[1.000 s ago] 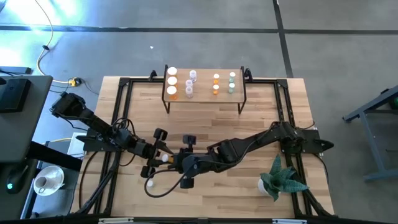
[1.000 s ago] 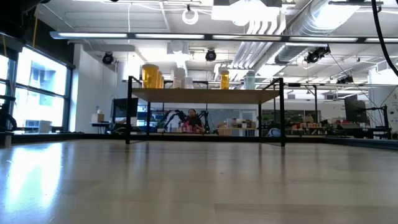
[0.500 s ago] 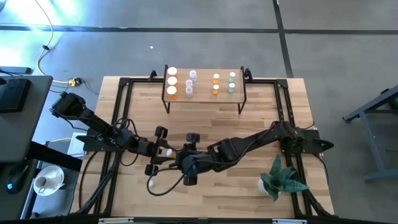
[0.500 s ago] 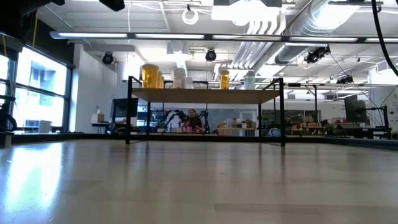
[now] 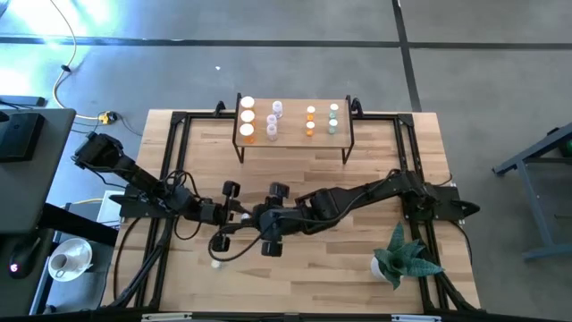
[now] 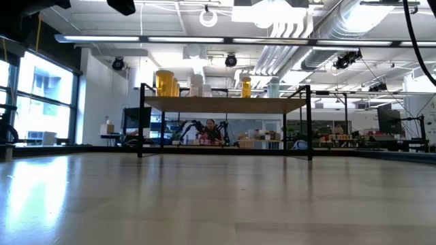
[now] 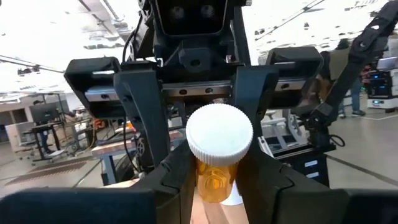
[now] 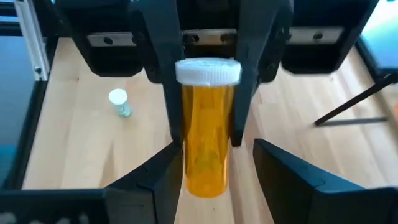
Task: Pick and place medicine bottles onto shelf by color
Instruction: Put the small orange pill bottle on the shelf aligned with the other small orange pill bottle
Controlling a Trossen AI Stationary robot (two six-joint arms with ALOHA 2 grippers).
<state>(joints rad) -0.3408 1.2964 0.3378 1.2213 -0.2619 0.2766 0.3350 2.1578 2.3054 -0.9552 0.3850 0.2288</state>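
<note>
Just left of table's middle, left tool (image 5: 239, 215) clamps orange bottle (image 8: 205, 149); right tool (image 5: 250, 217) fingers spread, released beside it.

A green spiky plant (image 5: 402, 255) in a white pot stands at the table's (image 5: 375, 170) near right corner. A yellow cable (image 5: 63, 76) trails across the grey floor, far left.

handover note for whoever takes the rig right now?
Left hand: shut on the orange bottle, mid-table, front of the shelf.
Right hand: open, facing it, fingers either side of that bottle, not gripping.
Done: nine-ish bottles on the shelf, in color columns.
Left: shelve the orange one with the orange column; one small white-capped bottle sits on the table near the front.
</note>
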